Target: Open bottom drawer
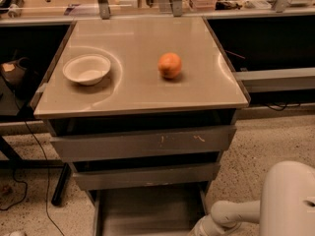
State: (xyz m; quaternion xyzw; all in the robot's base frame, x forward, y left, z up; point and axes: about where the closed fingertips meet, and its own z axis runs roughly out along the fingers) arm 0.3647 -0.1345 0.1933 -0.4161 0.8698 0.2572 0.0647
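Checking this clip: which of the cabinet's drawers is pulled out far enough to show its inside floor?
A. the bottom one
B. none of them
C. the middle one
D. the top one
A: the bottom drawer has its grey tray floor open to view, with the gripper low at its right side.

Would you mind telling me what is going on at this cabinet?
A one-armed robot is working on the cabinet's bottom drawer, which stands pulled out so that its grey tray shows. The gripper is low at the view's bottom edge, beside the drawer's right side, and is mostly cut off. On the cabinet top, a white bowl and an orange sit apart.
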